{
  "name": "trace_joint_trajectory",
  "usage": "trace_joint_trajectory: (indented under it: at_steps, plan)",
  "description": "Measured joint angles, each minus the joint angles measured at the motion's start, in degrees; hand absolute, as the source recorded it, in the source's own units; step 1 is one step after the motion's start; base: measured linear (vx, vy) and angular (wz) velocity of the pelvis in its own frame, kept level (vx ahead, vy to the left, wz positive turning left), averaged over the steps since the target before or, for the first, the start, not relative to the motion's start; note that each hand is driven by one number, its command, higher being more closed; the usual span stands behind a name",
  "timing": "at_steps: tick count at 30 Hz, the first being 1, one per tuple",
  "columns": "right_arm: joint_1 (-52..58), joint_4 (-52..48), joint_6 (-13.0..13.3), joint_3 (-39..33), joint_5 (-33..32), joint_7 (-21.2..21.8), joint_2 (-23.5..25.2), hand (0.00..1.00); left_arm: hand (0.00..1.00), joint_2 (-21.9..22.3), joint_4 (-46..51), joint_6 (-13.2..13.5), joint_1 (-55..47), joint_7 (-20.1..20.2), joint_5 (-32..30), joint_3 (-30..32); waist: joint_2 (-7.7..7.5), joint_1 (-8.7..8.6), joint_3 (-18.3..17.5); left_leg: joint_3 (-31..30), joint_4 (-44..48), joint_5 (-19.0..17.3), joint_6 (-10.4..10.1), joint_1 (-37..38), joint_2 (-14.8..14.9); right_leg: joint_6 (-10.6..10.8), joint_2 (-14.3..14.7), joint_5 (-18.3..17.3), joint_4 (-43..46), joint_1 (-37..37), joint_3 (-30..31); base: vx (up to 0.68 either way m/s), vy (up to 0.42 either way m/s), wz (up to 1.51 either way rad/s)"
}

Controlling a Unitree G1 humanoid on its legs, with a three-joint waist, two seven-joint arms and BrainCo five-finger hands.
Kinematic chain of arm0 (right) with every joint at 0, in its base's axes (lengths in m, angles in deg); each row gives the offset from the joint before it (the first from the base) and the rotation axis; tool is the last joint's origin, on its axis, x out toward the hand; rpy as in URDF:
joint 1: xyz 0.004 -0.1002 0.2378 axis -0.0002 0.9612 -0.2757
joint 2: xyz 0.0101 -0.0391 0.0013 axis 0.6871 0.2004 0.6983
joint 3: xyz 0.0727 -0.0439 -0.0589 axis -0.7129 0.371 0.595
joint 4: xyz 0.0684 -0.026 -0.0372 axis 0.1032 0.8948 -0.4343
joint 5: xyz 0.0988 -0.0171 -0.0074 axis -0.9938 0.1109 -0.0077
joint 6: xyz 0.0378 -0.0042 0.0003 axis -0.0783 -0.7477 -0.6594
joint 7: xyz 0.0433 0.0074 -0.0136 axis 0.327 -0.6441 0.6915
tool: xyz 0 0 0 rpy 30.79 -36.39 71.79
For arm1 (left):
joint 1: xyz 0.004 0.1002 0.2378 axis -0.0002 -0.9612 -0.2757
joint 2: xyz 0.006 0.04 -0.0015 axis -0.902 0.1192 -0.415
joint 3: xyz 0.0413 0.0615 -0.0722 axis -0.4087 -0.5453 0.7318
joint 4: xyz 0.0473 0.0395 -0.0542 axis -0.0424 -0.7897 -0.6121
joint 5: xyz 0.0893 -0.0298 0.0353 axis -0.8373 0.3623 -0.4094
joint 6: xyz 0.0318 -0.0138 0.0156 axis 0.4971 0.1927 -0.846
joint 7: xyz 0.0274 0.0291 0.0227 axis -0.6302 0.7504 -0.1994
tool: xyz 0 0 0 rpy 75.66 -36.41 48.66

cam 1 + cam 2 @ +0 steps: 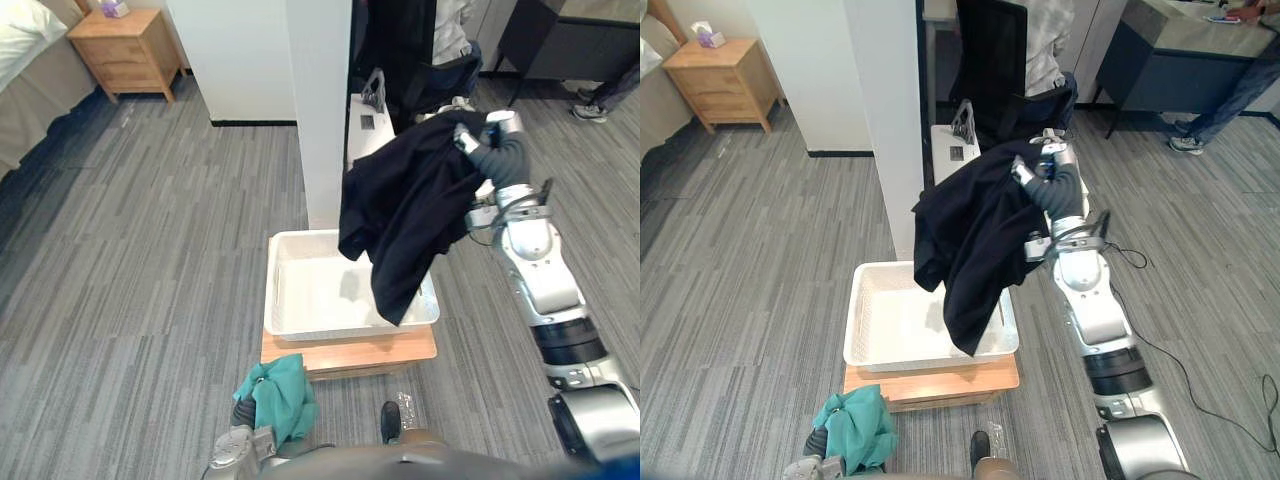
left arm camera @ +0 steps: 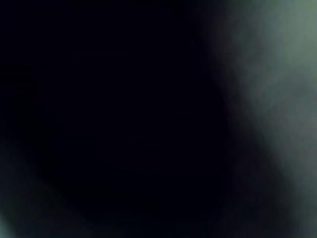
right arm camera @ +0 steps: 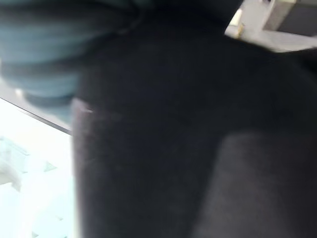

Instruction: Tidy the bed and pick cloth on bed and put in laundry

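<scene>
A black garment hangs from my raised right hand, whose fingers are curled into the cloth at its top. Its lower end dangles over the right side of the white laundry basket, which stands on a low wooden stand. The same dark cloth covers the right wrist view. Low at the front, a bunched teal cloth sits over my left hand, just in front of the stand.
A white pillar rises right behind the basket. A wooden nightstand and the bed's corner lie far left. A person sits on a dark chair behind; another person's shoes show far right.
</scene>
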Motion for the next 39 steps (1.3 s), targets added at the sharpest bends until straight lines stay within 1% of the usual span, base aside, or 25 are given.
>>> trace_joint_trajectory:
  at_steps: [1,3,4,5,6,7,8,10,11,12,13,14,15,17,18,20,21,23,24,26,27,28,29,32,39]
  plan:
    - [0.0,0.6,-0.1,0.5,0.0,0.0,0.6,1.0,1.0,0.0,-0.5,0.1,0.3,0.0,0.0,0.0,-0.03,0.03,0.0,0.0,0.0,0.0,0.0,0.0,0.0,0.0,0.0,0.0,0.0,0.0,0.0,0.0,0.002,0.03]
    - [0.0,3.1,-0.7,3.0,0.0,0.1,4.2,1.0,1.0,-0.2,-0.8,0.2,0.5,-0.1,0.6,0.0,-0.27,0.07,0.1,0.0,0.1,0.0,0.0,-0.2,0.0,0.0,0.0,0.1,-0.3,0.0,0.0,0.0,0.0,0.0]
    - [0.1,3.5,-0.8,3.3,0.0,0.1,5.0,1.0,1.0,-0.2,-0.8,0.2,0.5,-0.1,0.6,0.0,-0.31,0.07,0.1,-0.1,0.1,0.0,0.0,-0.2,0.0,0.0,0.0,0.2,-0.3,0.0,0.0,0.0,0.0,0.0]
    - [0.5,4.3,-0.9,3.8,0.1,0.1,6.9,1.0,1.0,-0.2,-0.8,0.3,0.6,-0.1,0.7,0.0,-0.43,0.08,0.2,-0.1,0.2,0.0,0.0,-0.3,0.0,0.0,0.0,0.2,-0.3,0.0,-0.1,0.0,0.0,0.0]
    - [1.7,5.2,-0.9,4.0,0.0,0.2,9.2,1.0,1.0,-0.3,-0.8,0.2,0.8,-0.1,0.7,0.1,-0.64,0.08,0.3,-0.2,0.1,0.0,0.0,-0.3,-0.1,0.0,0.0,0.2,-0.4,0.0,-0.2,0.0,0.003,0.04]
    - [2.5,5.4,-0.9,4.0,0.0,0.2,10.0,1.0,1.0,-0.3,-0.8,0.2,0.8,-0.1,0.7,0.1,-0.68,0.1,0.4,-0.2,0.1,0.0,0.0,-0.3,-0.1,0.0,0.0,0.2,-0.4,0.0,-0.3,0.0,0.0,0.07]
    - [4.6,6.0,-0.9,4.4,0.0,0.3,11.8,1.0,1.0,-0.3,-0.9,0.2,1.1,-0.1,0.7,0.2,-0.8,0.04,0.7,-0.5,0.2,0.1,0.1,-0.8,-0.2,0.0,-0.2,0.2,-0.3,-0.2,-0.5,-0.01,0.007,0.08]
    - [6.4,7.4,-0.9,5.5,0.0,0.7,12.8,1.0,1.0,-0.4,-0.9,0.3,1.7,-0.1,0.7,0.3,-0.87,0.1,1.4,-0.6,0.3,0.4,0.2,-2.0,-0.3,0.0,-0.4,0.1,0.6,-1.9,-0.6,-0.03,0.012,0.04]
    - [7.1,9.2,-1.0,5.6,0.0,1.0,14.0,1.0,1.0,-0.7,-0.9,0.3,3.1,-0.1,1.0,0.4,-0.9,0.11,3.4,-0.7,0.3,1.0,0.6,-3.7,-0.7,0.0,-0.8,0.0,2.4,-4.3,-0.5,-0.06,0.008,0.01]
    - [7.1,10.1,-1.0,5.5,-0.1,1.0,14.5,1.0,1.0,-0.8,-1.0,0.3,3.6,-0.1,1.3,0.4,-0.84,0.05,4.2,-0.8,0.3,1.2,0.8,-4.3,-0.8,0.0,-1.0,-0.1,3.2,-5.4,-0.5,-0.1,0.022,0.02]
    - [7.0,12.2,-1.0,5.4,-0.1,1.1,15.9,1.0,1.0,-1.0,-1.0,0.4,5.1,-0.2,2.1,0.5,-0.81,0.08,6.7,-0.8,2.4,0.8,1.1,-6.4,-1.1,0.1,-1.6,-1.0,6.0,-7.9,-0.1,-0.1,0.033,0.04]
    - [7.0,13.5,-1.0,5.4,-0.1,1.1,16.4,1.0,1.0,-1.1,-1.0,0.6,6.0,-0.2,2.1,0.5,-0.66,0.13,8.3,-0.9,4.8,-0.1,1.4,-8.0,-1.2,0.2,-2.2,-1.8,8.3,-9.4,0.0,-0.11,0.034,0.06]
    - [7.0,14.3,-1.0,5.5,-0.1,1.1,16.7,1.0,1.0,-1.0,-1.0,0.7,6.5,-0.2,2.2,0.5,-0.56,0.11,9.1,-1.0,6.3,-0.7,1.6,-9.1,-1.2,0.2,-2.4,-2.2,9.6,-10.3,0.0,-0.11,0.01,0.1]
    - [6.9,17.6,-1.0,5.7,-0.1,1.0,17.9,1.0,1.0,-1.0,-1.0,1.6,8.0,-0.6,2.4,1.1,0.19,0.15,10.8,-1.4,12.1,-2.9,2.2,-13.9,-1.2,0.2,-3.1,-3.6,14.0,-14.4,0.1,-0.11,0.004,0.07]
    - [6.6,19.7,-1.0,6.1,-0.1,0.9,18.8,1.0,1.0,-1.0,-1.1,1.9,8.7,-1.3,2.5,1.2,0.85,0.15,11.7,-1.5,14.8,-3.9,2.4,-16.3,-1.0,0.3,-3.4,-3.9,15.5,-16.3,0.3,-0.09,0.027,0.02]
    - [6.4,22.3,-1.0,6.8,-0.1,0.7,19.3,1.0,1.0,-1.0,-2.4,2.1,9.6,-1.4,2.5,1.7,1.65,0.15,12.5,-1.9,16.7,-4.7,2.7,-18.2,-1.0,0.5,-3.8,-4.4,16.9,-18.1,0.3,-0.09,0.037,0.04]
    - [5.5,25.0,-1.0,7.1,-0.1,0.6,19.4,1.0,1.0,-1.0,-2.8,2.4,10.1,-1.5,2.6,1.8,2.12,0.13,13.2,-2.1,17.2,-5.1,2.3,-18.9,-1.0,0.5,-4.1,-4.7,17.7,-18.8,0.3,-0.07,0.029,0.06]
    - [4.0,27.8,-1.0,7.1,-0.1,0.1,19.5,1.0,1.0,-1.1,-2.8,2.6,10.2,-1.5,2.7,2.1,2.51,0.17,13.7,-2.4,17.5,-5.1,2.3,-20.1,-1.1,0.3,-4.3,-5.2,18.5,-20.2,0.3,-0.06,0.007,0.07]
    - [2.5,30.1,-1.0,6.3,-0.1,-0.1,19.8,1.0,1.0,-1.2,-3.0,2.7,10.4,-1.5,2.7,2.1,2.88,0.22,14.7,-2.7,17.9,-5.1,2.3,-20.6,-1.2,0.1,-4.5,-5.3,18.9,-20.6,0.2,-0.04,0.009,0.06]
    - [0.9,31.9,-0.7,5.0,0.0,-0.6,20.2,1.0,1.0,-1.4,-3.2,2.8,10.5,-1.5,2.8,2.1,3.07,0.32,14.8,-2.8,18.0,-5.0,2.4,-21.8,-1.3,0.0,-4.7,-5.4,19.6,-22.0,0.2,-0.01,0.014,0.04]
    - [-0.7,33.2,-0.8,4.0,0.0,-1.2,20.3,1.0,1.0,-1.5,-3.8,2.9,11.1,-1.4,2.9,2.0,3.42,0.42,15.3,-2.9,17.9,-4.7,2.5,-22.0,-1.3,0.0,-4.8,-5.4,20.0,-22.3,0.1,0.03,-0.001,0.05]
    - [-1.2,33.9,-0.8,3.4,0.0,-1.3,20.3,0.0,1.0,-1.4,-4.2,2.9,11.4,-1.4,3.0,2.0,3.63,0.5,15.5,-2.9,17.9,-4.6,2.5,-22.0,-1.3,0.2,-4.8,-5.3,20.1,-22.3,0.0,0.05,-0.01,0.06]
    - [-2.0,35.0,-0.9,2.7,0.0,-1.7,20.2,0.0,1.0,-1.4,-4.8,2.8,12.1,-1.4,3.4,2.0,3.98,0.69,15.7,-2.9,18.0,-4.4,2.8,-22.0,-1.2,0.2,-5.0,-5.5,20.6,-22.5,-0.1,0.03,-0.004,0.02]
    - [-2.4,35.1,-1.1,1.7,0.1,-2.5,20.2,0.0,1.0,-1.3,-4.8,2.8,12.5,-1.4,4.1,1.4,4.57,1.11,16.1,-2.8,18.1,-4.4,2.9,-22.0,-1.1,0.3,-5.0,-5.9,21.0,-22.7,-0.1,0.06,0.004,0.0]
    - [-3.8,36.3,-1.8,0.8,1.2,-3.7,20.1,0.0,1.0,-1.1,-4.8,3.0,12.7,-1.5,4.3,0.7,4.88,1.36,16.3,-2.8,18.1,-4.6,2.8,-21.8,-1.1,0.3,-5.1,-6.3,21.2,-22.5,-0.1,0.03,0.007,0.0]
